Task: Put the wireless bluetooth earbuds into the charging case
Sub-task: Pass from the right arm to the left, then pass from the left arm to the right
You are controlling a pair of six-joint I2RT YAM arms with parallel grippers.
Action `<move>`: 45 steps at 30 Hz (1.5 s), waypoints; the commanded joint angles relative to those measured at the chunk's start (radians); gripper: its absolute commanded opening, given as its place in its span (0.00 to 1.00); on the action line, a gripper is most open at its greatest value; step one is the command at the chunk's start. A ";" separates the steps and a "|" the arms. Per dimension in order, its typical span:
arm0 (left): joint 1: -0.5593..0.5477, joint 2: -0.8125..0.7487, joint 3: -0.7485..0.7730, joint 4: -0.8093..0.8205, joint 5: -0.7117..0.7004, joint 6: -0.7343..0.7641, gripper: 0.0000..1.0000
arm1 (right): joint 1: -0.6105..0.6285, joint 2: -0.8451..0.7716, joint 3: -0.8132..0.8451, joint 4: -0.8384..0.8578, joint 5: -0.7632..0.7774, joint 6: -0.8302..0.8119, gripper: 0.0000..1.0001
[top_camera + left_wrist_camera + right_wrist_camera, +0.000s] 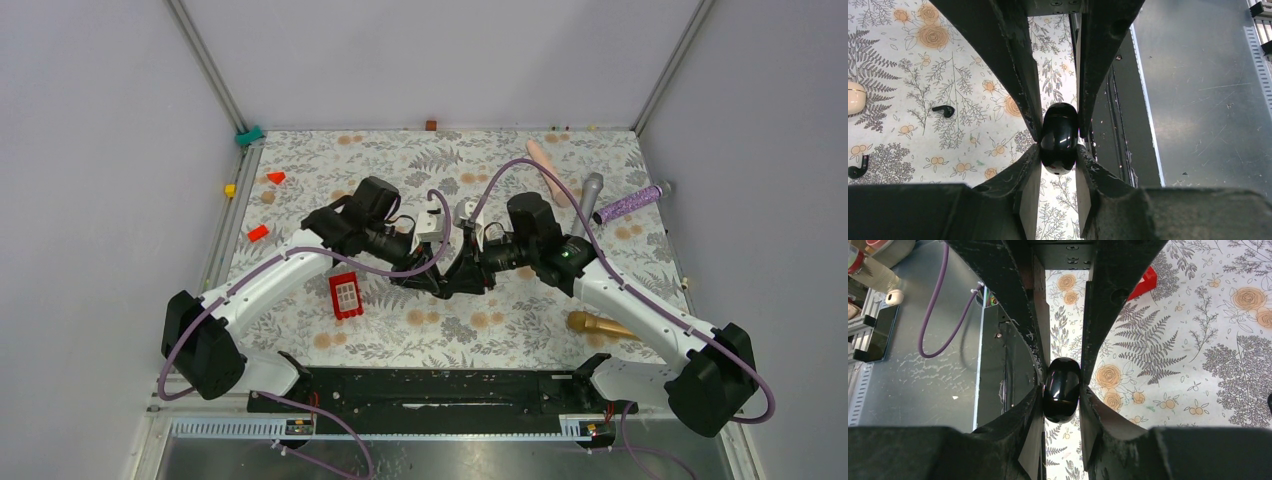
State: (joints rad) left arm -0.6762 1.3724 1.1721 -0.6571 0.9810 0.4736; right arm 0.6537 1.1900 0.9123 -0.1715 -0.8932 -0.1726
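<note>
A glossy black charging case [1059, 136] hangs above the floral table, closed as far as I can see. My left gripper [1059, 153] is shut on its lower end. From the opposite side my right gripper [1061, 390] is shut on the same case [1062, 388]. In the top view the two grippers meet mid-table, left gripper [441, 281] and right gripper [470, 276], and they hide the case. Two small black earbuds lie loose on the cloth in the left wrist view, one earbud [944, 110] further in and the other earbud [858, 169] at the left edge.
A red block [346, 295] lies by the left forearm. Small red pieces [258, 233] sit at the left. A gold microphone [600, 324], a grey microphone [590, 195], a purple handle [630, 205] and a pink stick [545, 165] lie at the right. A cream rounded thing [855, 96] lies near the earbuds.
</note>
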 commanded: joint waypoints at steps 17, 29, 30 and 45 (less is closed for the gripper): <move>0.152 -0.132 -0.148 0.472 0.073 -0.392 0.00 | -0.130 -0.093 -0.064 0.382 0.097 0.249 0.87; 0.163 -0.151 -0.265 0.721 0.137 -0.582 0.00 | -0.129 -0.019 -0.163 0.644 0.012 0.416 0.79; 0.166 -0.155 -0.271 0.733 0.133 -0.589 0.00 | -0.129 -0.017 -0.166 0.657 -0.001 0.424 0.78; 0.198 -0.174 -0.307 0.835 0.126 -0.662 0.00 | -0.129 0.022 -0.183 0.713 -0.064 0.462 0.62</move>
State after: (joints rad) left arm -0.4881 1.2335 0.8730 0.1001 1.0771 -0.1677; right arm 0.5282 1.2022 0.7330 0.4713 -0.9104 0.2699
